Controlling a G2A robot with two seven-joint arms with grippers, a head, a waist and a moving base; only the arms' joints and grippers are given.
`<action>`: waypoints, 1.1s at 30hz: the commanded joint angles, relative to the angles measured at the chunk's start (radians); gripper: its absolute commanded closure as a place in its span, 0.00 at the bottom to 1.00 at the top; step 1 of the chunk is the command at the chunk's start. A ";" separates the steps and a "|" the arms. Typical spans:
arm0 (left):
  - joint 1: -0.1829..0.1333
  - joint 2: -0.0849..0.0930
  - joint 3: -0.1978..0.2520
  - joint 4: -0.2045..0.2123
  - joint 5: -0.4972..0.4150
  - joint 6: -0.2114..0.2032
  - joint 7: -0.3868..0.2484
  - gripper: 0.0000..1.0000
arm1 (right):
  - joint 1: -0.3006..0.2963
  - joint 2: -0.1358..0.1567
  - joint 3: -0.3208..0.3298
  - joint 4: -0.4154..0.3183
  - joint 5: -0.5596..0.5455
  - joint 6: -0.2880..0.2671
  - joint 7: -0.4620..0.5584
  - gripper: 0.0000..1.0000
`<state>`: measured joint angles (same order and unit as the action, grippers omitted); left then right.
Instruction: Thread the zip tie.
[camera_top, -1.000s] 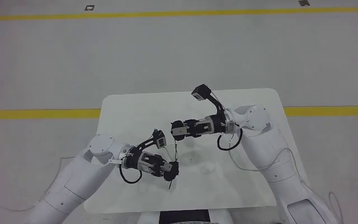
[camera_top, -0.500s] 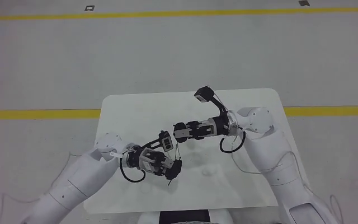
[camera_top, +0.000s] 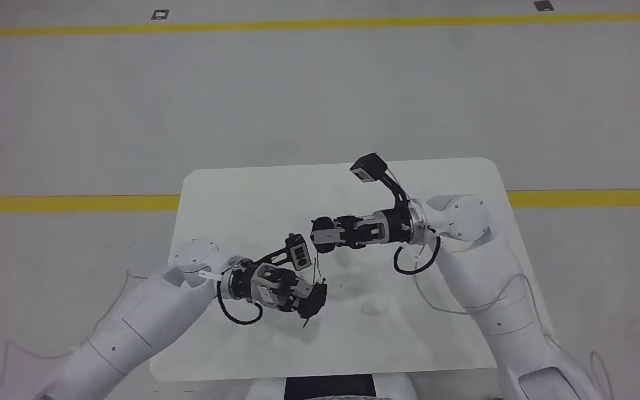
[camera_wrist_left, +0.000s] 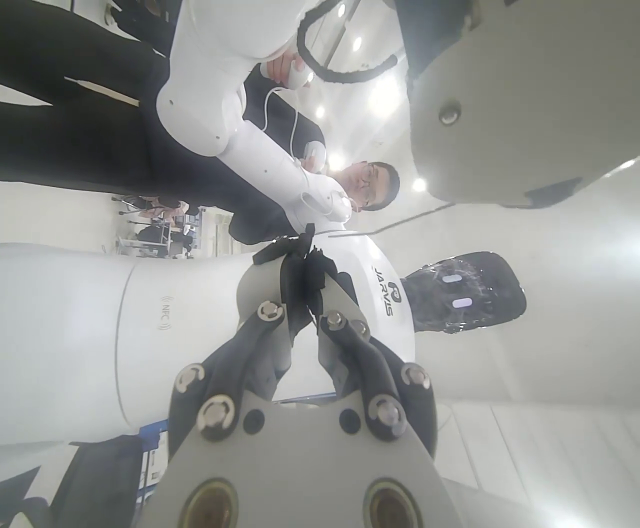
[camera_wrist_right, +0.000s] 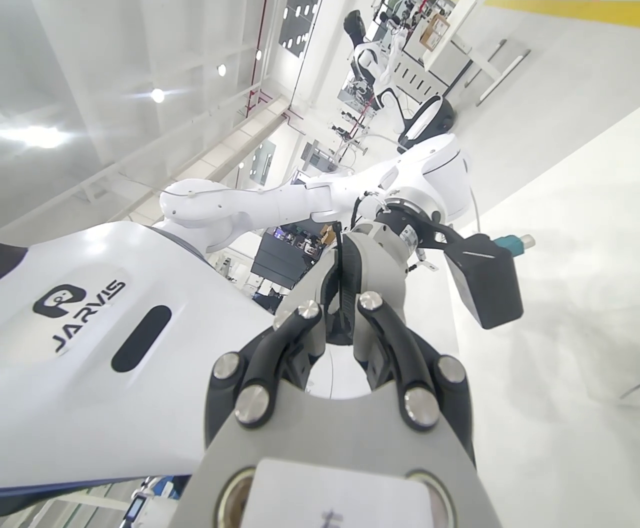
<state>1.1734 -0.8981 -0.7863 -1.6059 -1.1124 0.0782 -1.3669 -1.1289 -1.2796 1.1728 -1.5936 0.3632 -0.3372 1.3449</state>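
Observation:
The zip tie (camera_top: 316, 266) is a thin black strap held in the air above the white table (camera_top: 230, 200), stretched between my two grippers. My left gripper (camera_top: 312, 297) is at the nearer end, shut on the black strap (camera_wrist_left: 299, 272), with a short end sticking out past its fingertips (camera_wrist_left: 280, 300). My right gripper (camera_top: 322, 236) is just beyond it, shut on the strap (camera_wrist_right: 341, 280), which runs up between its fingers (camera_wrist_right: 320, 295). The two grippers are close together and face each other over the middle of the table.
The left arm's wrist camera box (camera_wrist_right: 487, 285) hangs close beside the right gripper. The table's front edge (camera_top: 320, 375) lies well clear of the left gripper. A person (camera_wrist_left: 300, 75) holding controllers stands behind the robot.
My left arm has shifted right and slightly up, bringing its gripper closer to the right gripper. The right gripper has barely moved. Both still hold the strap.

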 joint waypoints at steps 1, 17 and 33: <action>0.001 -0.001 -0.001 0.002 -0.005 0.005 -0.010 1.00 | 0.001 0.003 -0.003 -0.002 -0.004 -0.002 0.000 1.00; 0.016 -0.003 -0.025 0.006 0.024 -0.005 0.004 1.00 | -0.006 0.023 -0.004 -0.029 -0.002 -0.003 0.010 1.00; 0.026 -0.001 -0.032 -0.008 0.060 -0.021 0.033 1.00 | -0.007 0.024 -0.004 -0.032 -0.002 -0.003 0.010 1.00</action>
<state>1.1955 -0.9006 -0.8146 -1.6121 -1.0585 0.0588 -1.3276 -1.1360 -1.2555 1.1691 -1.6252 0.3616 -0.3400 1.3545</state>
